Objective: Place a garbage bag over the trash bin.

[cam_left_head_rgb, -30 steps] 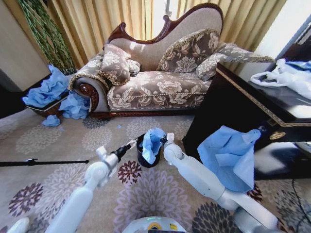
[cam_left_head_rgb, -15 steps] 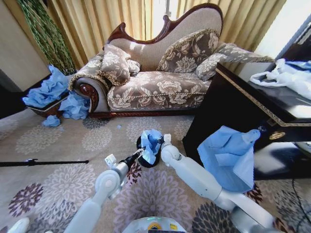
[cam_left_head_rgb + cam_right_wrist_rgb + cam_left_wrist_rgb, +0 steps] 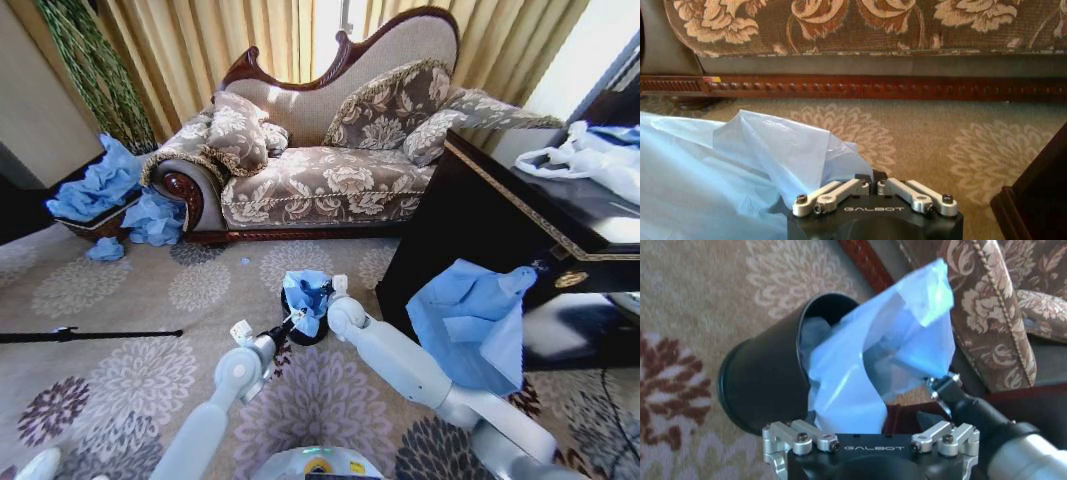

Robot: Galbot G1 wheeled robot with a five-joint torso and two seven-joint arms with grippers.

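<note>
Garbage bag (image 3: 305, 293) and trash bin (image 3: 303, 327) sit together on the patterned carpet (image 3: 130, 370) just ahead of the robot, the light-blue plastic bunched over the bin's mouth and rising above it in a loose crumple. From the left wrist view the bag (image 3: 887, 355) spills out of the black bin (image 3: 763, 385), partly tucked inside and partly hanging down its outer wall, with one corner lifted high.

Nearest me, the left pincer (image 3: 285, 325) reaches in from the left and meets the bag's lower edge at the bin's rim; its fingers are not closed on the plastic. The right pincer (image 3: 325, 291) comes in from the other side, right against the bag's upper part. Seen from the left wrist view, this right pincer (image 3: 940, 385) touches the raised corner of the bag, and in the right wrist view the plastic (image 3: 740, 170) bunches up directly in front of its fingers; whether they grip it is not clear.

To the right stands a dark counter (image 3: 520, 220) with a larger blue sheet (image 3: 470, 315) draped down its front and white bags (image 3: 585, 160) on top. Farther back is the floral sofa (image 3: 330, 150), with more blue plastic (image 3: 100, 185) heaped at its left end, and curtains (image 3: 220, 40) behind.
</note>
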